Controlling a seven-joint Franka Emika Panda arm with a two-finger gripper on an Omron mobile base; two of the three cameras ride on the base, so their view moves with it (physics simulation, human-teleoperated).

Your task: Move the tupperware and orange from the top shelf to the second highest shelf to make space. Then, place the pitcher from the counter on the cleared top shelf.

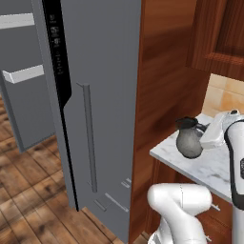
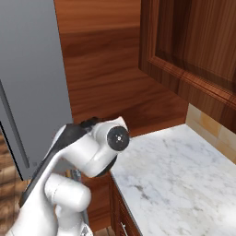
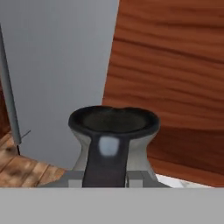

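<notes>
I am holding the pitcher (image 1: 189, 139) by its handle, tilted and lifted over the counter (image 1: 209, 164) near its corner, close to the brown wood panel (image 1: 164, 86) beside the grey fridge door (image 1: 100, 95). My gripper (image 1: 204, 128) is sitting right at the pitcher's handle side in the left base view. In the hand view I am looking at the pitcher (image 3: 114, 140) from very close, with its dark flared rim and the dark handle running straight down toward me. My fingertips are hidden there, so I cannot tell how far my jaws are standing apart.
</notes>
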